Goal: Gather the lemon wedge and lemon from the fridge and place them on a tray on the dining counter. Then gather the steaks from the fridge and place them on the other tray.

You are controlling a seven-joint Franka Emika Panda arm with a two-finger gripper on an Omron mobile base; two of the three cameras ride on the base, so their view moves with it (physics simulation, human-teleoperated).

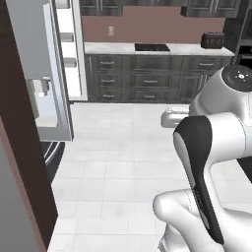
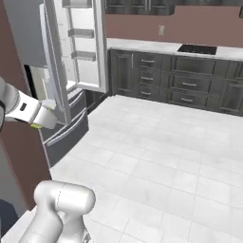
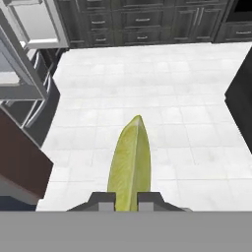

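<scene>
A yellow-green lemon wedge (image 3: pixel 130 162) stands pinched between my two fingertips, with my gripper (image 3: pixel 123 199) shut on it, above the white tiled floor. From the right base view, the wedge (image 2: pixel 35 126) peeks out as a small yellow bit under my white hand, close to the fridge (image 2: pixel 57 71). The fridge stands with its doors swung open, at the left in the left base view (image 1: pixel 54 74) and at the upper left in the hand view (image 3: pixel 24 74). The lemon, steaks, trays and dining counter are out of view.
Dark drawer cabinets (image 2: pixel 190 85) line the far wall under a white counter with a cooktop (image 1: pixel 152 47) and a toaster (image 1: pixel 212 40). Wide tiled floor (image 1: pixel 118 157) lies between. A dark cabinet edge (image 3: pixel 241 98) stands at the hand view's right.
</scene>
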